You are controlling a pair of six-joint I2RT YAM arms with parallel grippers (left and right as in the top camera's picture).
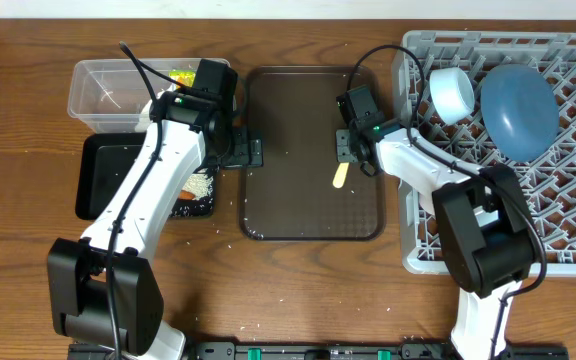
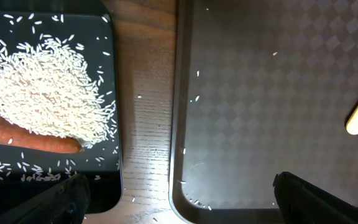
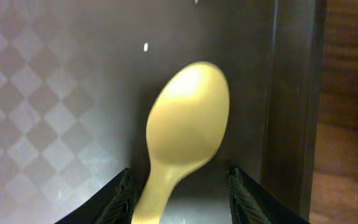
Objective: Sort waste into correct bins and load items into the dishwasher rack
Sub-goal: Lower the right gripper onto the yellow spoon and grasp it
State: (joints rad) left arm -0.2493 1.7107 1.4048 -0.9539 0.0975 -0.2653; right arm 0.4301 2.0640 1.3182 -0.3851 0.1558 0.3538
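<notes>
The right gripper (image 3: 180, 182), jaws parted, straddles the smooth pale yellow plastic spoon (image 3: 186, 118) on the checker-textured brown tray (image 3: 42, 93); the left gripper (image 2: 180, 185) gapes empty.

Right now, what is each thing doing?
spoon: on the brown tray
right gripper: open around the spoon handle
left gripper: open, empty
rice: heaped in the black tray
carrot stick: lying against the rice
plate: leaning in the rack
cup: tipped sideways in the rack
wrapper: in the clear tub

I work over a brown wooden tabletop (image 1: 18, 150). Its dark grain runs sideways, and the light on it is soft.
</notes>
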